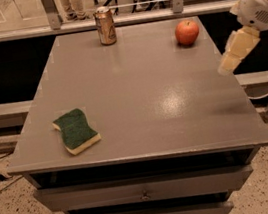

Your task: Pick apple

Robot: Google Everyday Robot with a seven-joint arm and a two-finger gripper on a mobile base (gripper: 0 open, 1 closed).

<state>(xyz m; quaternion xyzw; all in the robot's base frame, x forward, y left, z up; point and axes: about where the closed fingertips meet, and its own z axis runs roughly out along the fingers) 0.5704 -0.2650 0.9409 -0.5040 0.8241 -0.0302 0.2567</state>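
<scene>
My tool (229, 62) hangs just outside the right edge of the desk (149, 106), roughly midway along that edge, and slants down toward the desk. It touches neither the desk nor anything on it. I cannot tell whether it is released or clenched.

The apple (187, 32) sits by the far right corner of the desk, upright, stem end facing up. It is round, with no long axis to report, and lies well apart from my tool.

A drink can (105, 26) stands upright at the far edge. A green sponge (76, 131) lies flat toward the near left corner.
</scene>
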